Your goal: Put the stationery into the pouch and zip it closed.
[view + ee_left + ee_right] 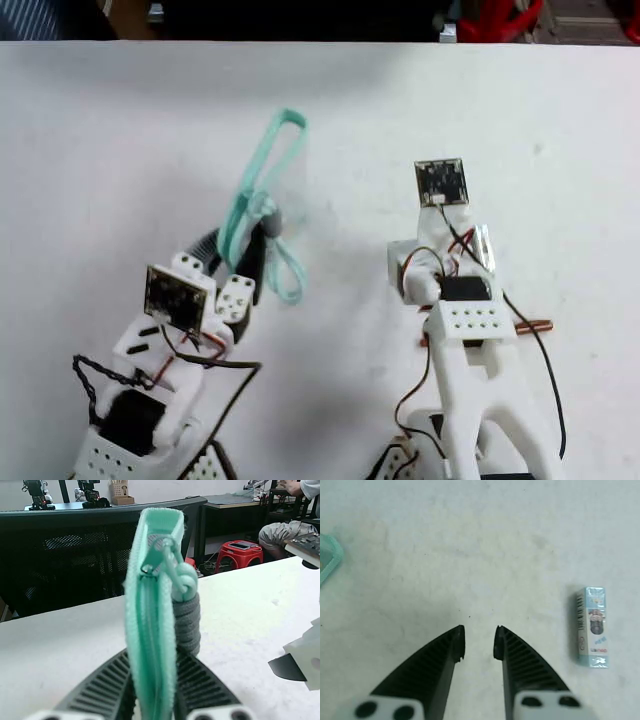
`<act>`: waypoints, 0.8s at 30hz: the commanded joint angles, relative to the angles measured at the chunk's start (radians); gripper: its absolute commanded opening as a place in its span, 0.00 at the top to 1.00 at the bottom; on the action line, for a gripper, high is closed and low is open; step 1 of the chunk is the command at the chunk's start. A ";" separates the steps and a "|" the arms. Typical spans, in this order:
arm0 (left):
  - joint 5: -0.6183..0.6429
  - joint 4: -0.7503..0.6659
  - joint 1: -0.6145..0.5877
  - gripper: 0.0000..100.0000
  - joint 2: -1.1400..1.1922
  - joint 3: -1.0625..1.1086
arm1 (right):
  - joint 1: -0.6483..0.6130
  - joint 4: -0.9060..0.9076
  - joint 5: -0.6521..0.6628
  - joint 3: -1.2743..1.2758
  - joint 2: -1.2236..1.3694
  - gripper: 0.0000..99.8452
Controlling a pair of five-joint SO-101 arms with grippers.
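Note:
A mint-green zip pouch [262,195] stands on edge on the white table, running from my left gripper [245,268] toward the far side. In the left wrist view the pouch [150,630] sits pinched between the jaws of my left gripper [152,656]. Its zipper pull [175,575] is at the top, and a grey ribbed piece [187,625] lies beside it. My right gripper [479,642] hangs open over bare table, nothing between its fingers. A small light-blue stationery box [592,627] lies flat beside it, seen as a pale box [483,247] by the right arm. A pouch corner [327,562] shows too.
The table's far edge [320,42] borders a dark area. A black mesh chair [75,555] and a red stool [240,555] stand beyond the table. Black cables [100,375] trail around the arm bases at the front. Open tabletop lies to the far left and right.

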 commanded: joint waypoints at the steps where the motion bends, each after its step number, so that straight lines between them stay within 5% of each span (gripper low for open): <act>1: 0.003 -0.028 0.010 0.94 -0.001 -0.006 | 0.002 -0.015 -0.009 -0.005 -0.002 0.90; 24: -0.035 -0.028 0.013 0.94 -0.001 -0.006 | 0.002 -0.015 -0.009 -0.005 -0.004 0.90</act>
